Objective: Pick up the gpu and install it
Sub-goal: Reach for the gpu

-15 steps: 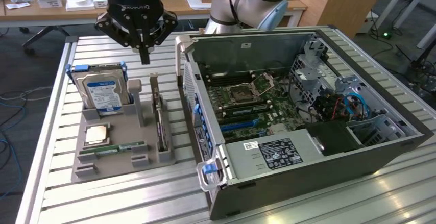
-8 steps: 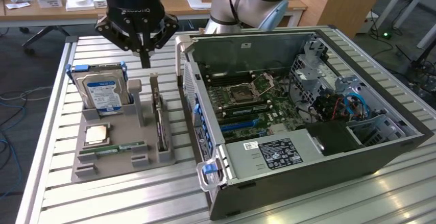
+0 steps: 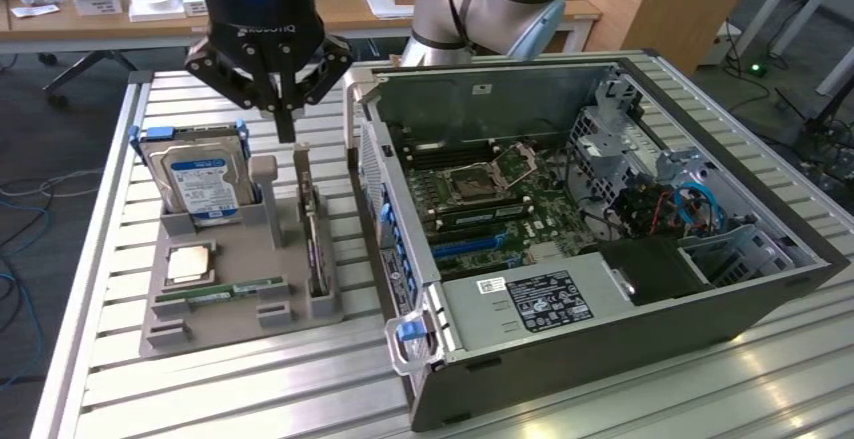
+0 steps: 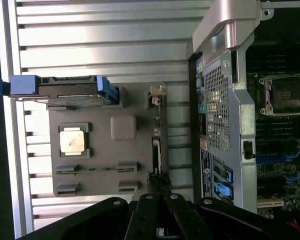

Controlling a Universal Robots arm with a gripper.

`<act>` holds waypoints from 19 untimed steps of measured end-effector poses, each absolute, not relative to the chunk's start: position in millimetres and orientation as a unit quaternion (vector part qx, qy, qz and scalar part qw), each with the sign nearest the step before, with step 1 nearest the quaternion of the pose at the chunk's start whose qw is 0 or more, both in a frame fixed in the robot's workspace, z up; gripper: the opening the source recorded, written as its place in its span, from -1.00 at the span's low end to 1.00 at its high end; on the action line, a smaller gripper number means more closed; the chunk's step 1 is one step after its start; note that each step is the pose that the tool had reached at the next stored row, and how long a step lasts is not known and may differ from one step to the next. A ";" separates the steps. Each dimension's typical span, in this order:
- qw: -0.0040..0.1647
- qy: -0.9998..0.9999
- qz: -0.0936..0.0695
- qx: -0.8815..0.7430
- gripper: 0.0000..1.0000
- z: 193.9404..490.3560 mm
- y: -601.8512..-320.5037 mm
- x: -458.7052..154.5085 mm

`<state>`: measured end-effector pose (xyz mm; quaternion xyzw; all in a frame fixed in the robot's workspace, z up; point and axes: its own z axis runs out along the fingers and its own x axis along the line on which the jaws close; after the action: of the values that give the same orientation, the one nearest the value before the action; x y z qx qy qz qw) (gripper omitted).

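The gpu [image 3: 311,229] stands on its long edge in a slot of the grey holder [image 3: 234,319], its silver bracket at the far end in the wrist view. From the wrist view the gpu [image 4: 159,145] is seen edge-on as a thin dark strip. My gripper [image 3: 286,129] hangs well above the card, toward the end away from the bracket, fingers shut together and holding nothing. In the wrist view the gripper [image 4: 158,186] lines up over the near end of the card. The open computer case [image 3: 587,219] lies beside the holder on the exterior view's right, with its motherboard [image 3: 487,204] exposed.
The holder [image 4: 107,150] also carries a hard drive [image 3: 198,181] in a blue caddy, a CPU [image 3: 191,262] and a green RAM stick [image 3: 220,290]. Blue expansion slots [image 4: 275,160] show on the board. Everything rests on a slatted aluminium table [image 3: 267,399].
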<state>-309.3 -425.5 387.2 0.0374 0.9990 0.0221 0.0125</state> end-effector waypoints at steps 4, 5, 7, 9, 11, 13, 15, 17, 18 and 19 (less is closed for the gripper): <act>0.012 0.999 0.022 0.037 -0.79 387.2 -430.0 -309.6; 0.012 0.999 0.022 0.037 -0.79 387.2 -431.1 -309.7; 0.012 0.999 0.022 0.037 -0.79 387.1 -432.9 -309.9; 0.012 0.999 0.022 0.037 -0.79 387.1 -433.7 -310.1; 0.012 0.999 0.022 0.037 -0.79 387.1 -433.7 -310.1; 0.012 0.999 0.022 0.037 -0.79 387.1 -433.7 -310.1; 0.012 0.999 0.022 0.037 -0.79 387.1 -433.9 -310.1; 0.012 0.999 0.022 0.037 -0.79 387.1 -434.5 -310.3; 0.013 0.999 0.022 0.037 -0.79 387.1 -434.6 -310.3; 0.012 0.999 0.022 0.037 -0.79 387.1 -434.6 -310.3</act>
<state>-310.3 -434.6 387.1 0.0374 0.9990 0.0221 0.0125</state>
